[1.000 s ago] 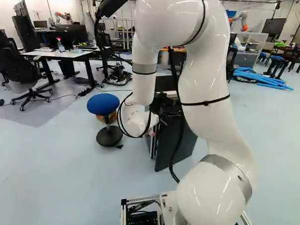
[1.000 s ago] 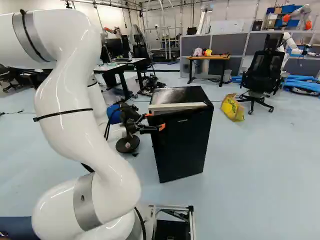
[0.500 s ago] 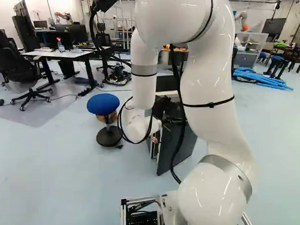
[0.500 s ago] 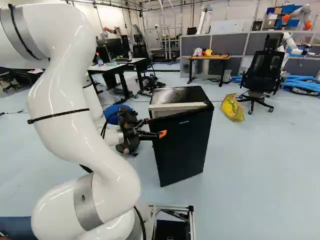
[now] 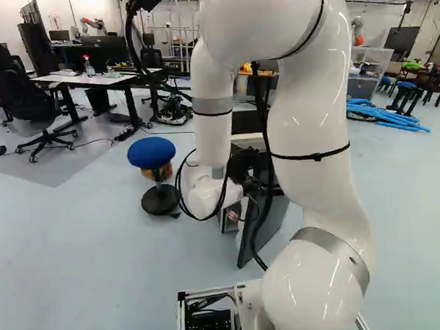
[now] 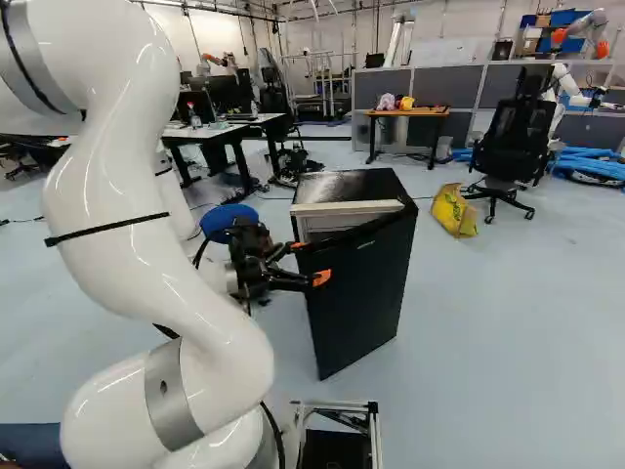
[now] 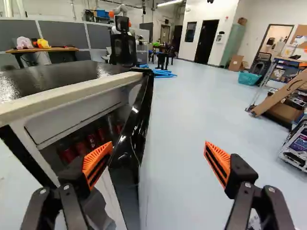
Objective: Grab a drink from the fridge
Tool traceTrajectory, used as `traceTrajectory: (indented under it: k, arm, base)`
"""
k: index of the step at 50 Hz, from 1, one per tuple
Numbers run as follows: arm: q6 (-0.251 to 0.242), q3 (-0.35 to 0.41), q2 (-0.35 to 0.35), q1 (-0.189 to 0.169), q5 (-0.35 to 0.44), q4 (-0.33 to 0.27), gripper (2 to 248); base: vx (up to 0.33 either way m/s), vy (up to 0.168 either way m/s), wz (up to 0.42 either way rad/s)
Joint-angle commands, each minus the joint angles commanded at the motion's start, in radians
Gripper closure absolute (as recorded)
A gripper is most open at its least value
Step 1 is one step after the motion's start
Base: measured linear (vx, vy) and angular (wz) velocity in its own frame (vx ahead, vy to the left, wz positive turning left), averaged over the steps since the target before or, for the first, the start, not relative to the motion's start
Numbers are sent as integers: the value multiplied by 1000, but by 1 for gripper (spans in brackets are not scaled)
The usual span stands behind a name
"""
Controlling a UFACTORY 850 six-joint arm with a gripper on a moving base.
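While the fridge (image 6: 344, 184) stands ajar mid-frame in the right base view, the tool (image 6: 309, 262) is spread wide — door (image 7: 135, 122) between its fingers, red cans (image 7: 91, 140) inside.

From over here I can see a narrow gap between the fridge (image 6: 347, 182) and its part-open door (image 7: 125, 191), 1 finger at its mouth. That door stands between the gripper's (image 6: 311, 262) 2 spread fingers, in the way of the cans (image 7: 67, 154); there's room along its outer side.
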Motion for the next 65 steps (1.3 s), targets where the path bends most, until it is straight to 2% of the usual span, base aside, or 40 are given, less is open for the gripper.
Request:
traceTrajectory:
  k: [13, 29, 43, 65]
  arm:
    - [0, 14, 4, -5, 0, 77, 3]
    - [0, 7, 3, -44, 0, 171, 3]
    - [0, -13, 0, -96, 0, 253, 3]
    - [0, -58, -1, -199, 0, 383, 3]
  base:
    - [0, 0, 0]
    - [0, 0, 0]
    - [0, 0, 0]
    - [0, 0, 0]
